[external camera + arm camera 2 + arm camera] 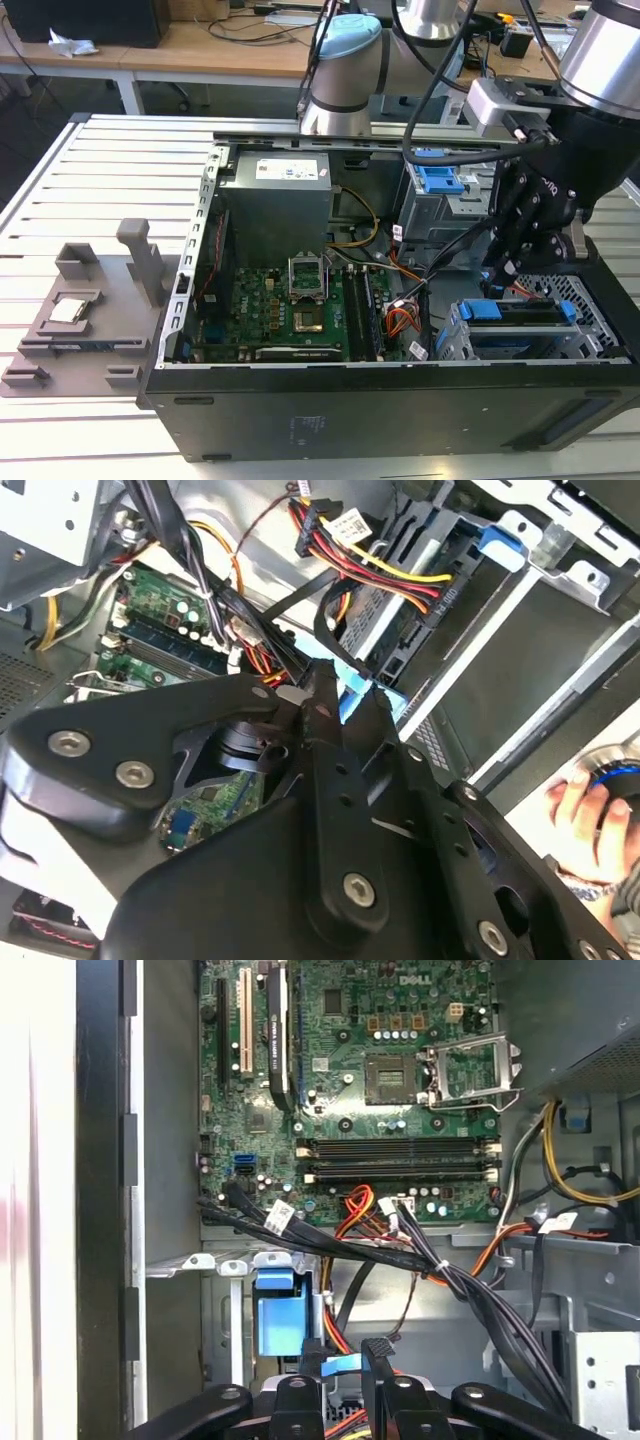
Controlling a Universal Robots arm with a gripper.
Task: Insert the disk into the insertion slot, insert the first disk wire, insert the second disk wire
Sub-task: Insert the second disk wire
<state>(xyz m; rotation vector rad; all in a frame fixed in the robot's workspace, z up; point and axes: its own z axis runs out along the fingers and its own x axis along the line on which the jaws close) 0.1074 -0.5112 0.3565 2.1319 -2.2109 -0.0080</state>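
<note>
surface (60, 180): slatted and pale; I see everything resting on it.
fixture (90, 310): grey tray at the exterior view's left, just beside the case, with a small square chip seated in it.
case (350, 400): black tower lying on its side, side panel off, insides open to me.
motherboard (290, 310): green and flat on the case floor, with an empty socket in a metal frame; I also get it clearly in the first wrist view (400, 1080).
power supply (275, 205): grey box against the far wall, behind the motherboard.
loose wires (400, 320): orange, red and black bundle between the motherboard and the cage.
drive box (440, 185): grey with a blue tab, at the far wall, well apart from the cage.
end effector (510, 270): black, hanging just above the cage's near-motherboard end. In both wrist views (345, 1390) (315, 695) I read it as part open, its fingers around the blue plug of a black wire (372, 1355).
disk (515, 312): blue bracket showing, standing on edge inside the slot, already in.
slot (590, 300): bay of the silver perforated cage at the exterior view's right, holding the disk.
hand (580, 815): a person's, at the edge of the second wrist view, beyond the case wall.
</note>
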